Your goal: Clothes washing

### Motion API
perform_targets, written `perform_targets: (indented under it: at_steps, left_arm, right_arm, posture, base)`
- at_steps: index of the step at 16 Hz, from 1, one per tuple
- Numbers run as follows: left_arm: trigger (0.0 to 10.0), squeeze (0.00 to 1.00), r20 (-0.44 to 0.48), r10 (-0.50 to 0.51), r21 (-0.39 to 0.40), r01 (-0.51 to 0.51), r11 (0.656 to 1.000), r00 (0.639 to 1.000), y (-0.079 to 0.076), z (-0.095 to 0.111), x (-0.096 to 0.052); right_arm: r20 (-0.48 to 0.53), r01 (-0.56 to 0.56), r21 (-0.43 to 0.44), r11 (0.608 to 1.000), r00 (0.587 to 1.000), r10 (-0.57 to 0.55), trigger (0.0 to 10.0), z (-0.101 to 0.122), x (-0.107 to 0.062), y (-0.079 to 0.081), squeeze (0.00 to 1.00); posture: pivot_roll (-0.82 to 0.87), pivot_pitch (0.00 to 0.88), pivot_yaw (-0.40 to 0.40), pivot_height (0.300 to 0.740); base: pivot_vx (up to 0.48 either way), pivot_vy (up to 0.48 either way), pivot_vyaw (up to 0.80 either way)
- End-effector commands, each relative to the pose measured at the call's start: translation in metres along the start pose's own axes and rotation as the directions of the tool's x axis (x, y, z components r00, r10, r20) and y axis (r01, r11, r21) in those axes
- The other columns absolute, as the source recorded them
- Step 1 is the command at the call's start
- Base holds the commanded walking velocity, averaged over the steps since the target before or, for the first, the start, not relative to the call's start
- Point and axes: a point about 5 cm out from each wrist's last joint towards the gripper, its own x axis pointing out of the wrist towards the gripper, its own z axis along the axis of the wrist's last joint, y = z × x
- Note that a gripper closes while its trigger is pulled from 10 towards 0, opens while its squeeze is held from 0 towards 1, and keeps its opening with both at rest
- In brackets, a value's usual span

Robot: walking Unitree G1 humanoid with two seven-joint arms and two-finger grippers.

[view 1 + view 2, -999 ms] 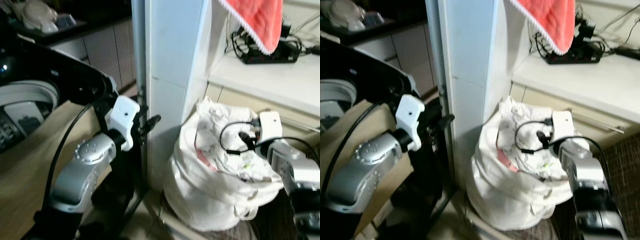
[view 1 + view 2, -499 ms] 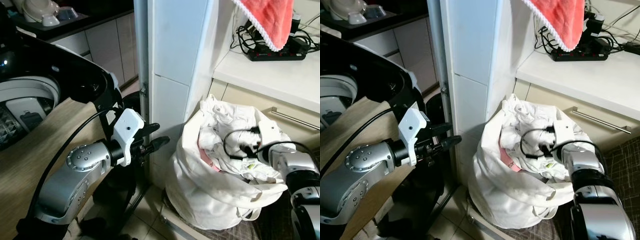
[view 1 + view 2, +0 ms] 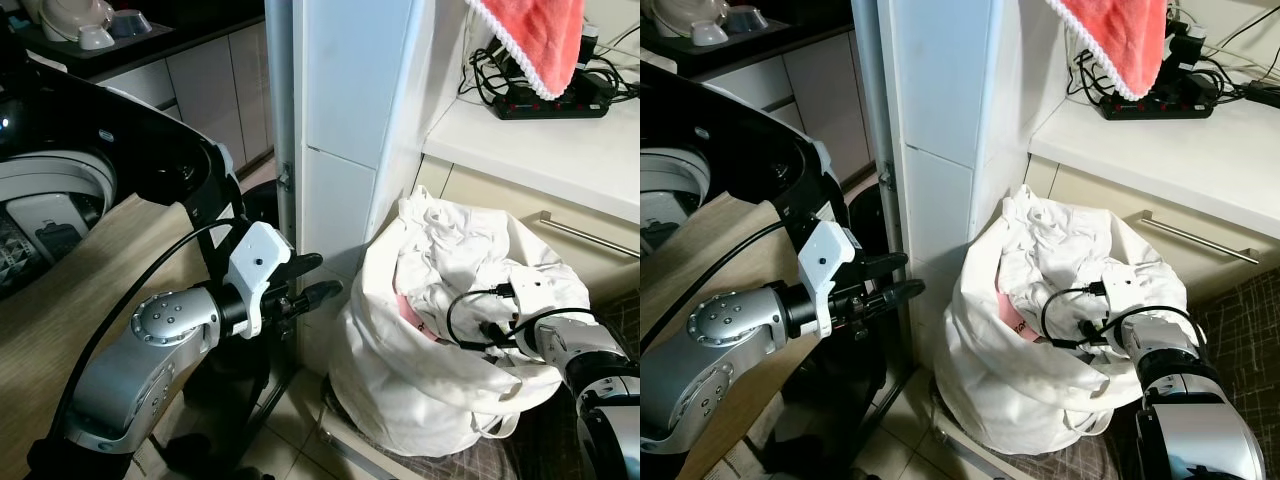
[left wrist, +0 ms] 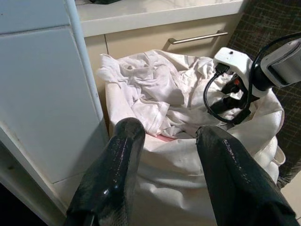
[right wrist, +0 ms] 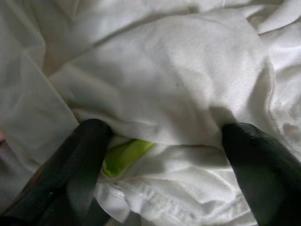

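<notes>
Lower now, right gripper [image 5: 160,141] straddles white laundry [image 5: 169,84], seemingly hiding something green [image 5: 124,156].

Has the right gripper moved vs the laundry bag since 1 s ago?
Yes. The right gripper has sunk lower, into the white clothes, judged against the laundry bag's rim.

No legible text, label, brand, number or sign is present; the pink strip [image 3: 412,312] among the white laundry carries dark marks that are too small to read.
</notes>
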Motion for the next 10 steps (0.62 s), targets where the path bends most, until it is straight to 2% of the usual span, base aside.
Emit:
perform_targets:
  at_steps: [1,10]
  left_arm:
    - [10.0,0.0,0.002,-0.02,0.005,0.02,1.0,1.0,-0.0021,0.0021,-0.0001]
    - [10.0,0.0,0.004,-0.054,0.002,0.054,0.999,0.999,-0.0067,0.0007,0.0017]
  right_arm:
    - [0.009,-0.015,0.029,0.999,1.0,0.015,0.0,-0.0003,0.0007,0.0018,0.0]
    - [0.035,-0.033,0.031,0.999,0.999,0.032,0.0,0.0061,0.0003,0.0019,0.0]
  posture:
    - [-0.02,0.032,-0.005,0.74]
    - [-0.03,0.007,-0.006,0.74]
  base:
    - [0.0,0.0,0.0]
    - [0.0,0.0,0.0]
